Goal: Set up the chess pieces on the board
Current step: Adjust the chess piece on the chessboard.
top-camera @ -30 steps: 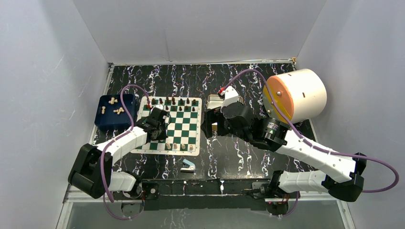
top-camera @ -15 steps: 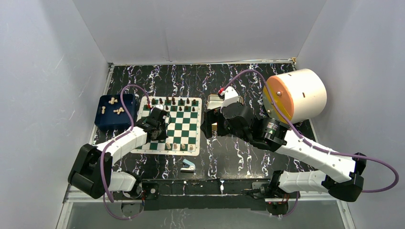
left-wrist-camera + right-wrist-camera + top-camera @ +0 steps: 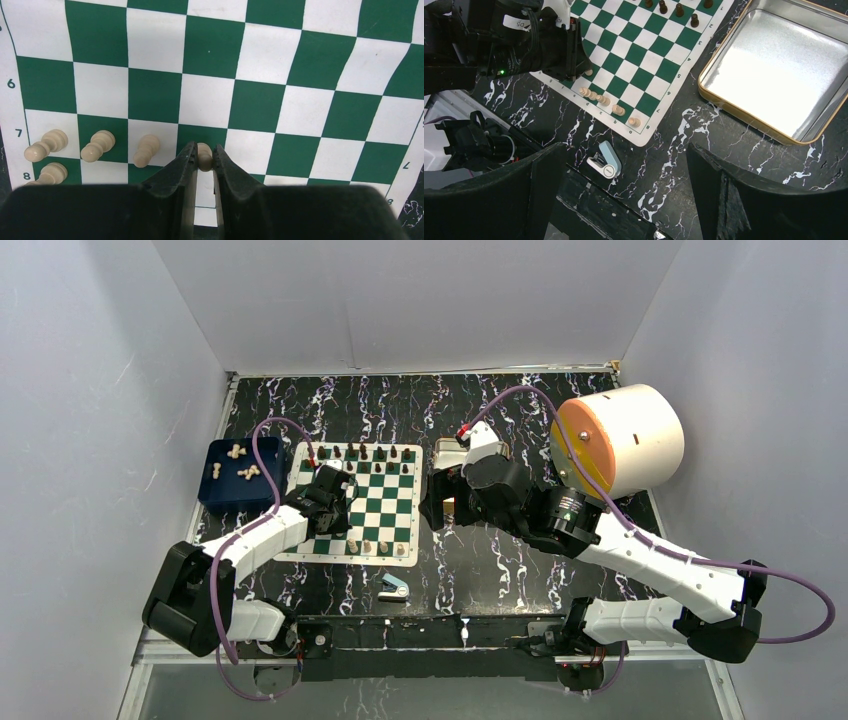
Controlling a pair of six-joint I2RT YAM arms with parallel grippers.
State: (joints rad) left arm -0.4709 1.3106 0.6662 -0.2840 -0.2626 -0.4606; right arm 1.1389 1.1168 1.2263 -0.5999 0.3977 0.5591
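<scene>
The green and white board [image 3: 385, 505] lies left of centre. Dark chess pieces [image 3: 363, 452] line its far row and pale chess pieces [image 3: 375, 547] stand along its near row. My left gripper [image 3: 203, 159] hovers low over the board's left near part, shut on a pale piece [image 3: 203, 151] held between the fingertips. Beside it three pale pieces [image 3: 98, 145] stand in a row, with another [image 3: 52, 172] nearer the board's near edge. My right gripper [image 3: 624, 185] hangs open and holds nothing, above the dark table right of the board [image 3: 634, 55].
A dark blue tray [image 3: 225, 498] left of the board holds several pale pieces [image 3: 247, 472]. A blue-and-white stapler-like object [image 3: 394, 587] lies near the board's front edge. A silver tin [image 3: 774, 65] sits right of the board, a white cylinder [image 3: 620, 440] farther right.
</scene>
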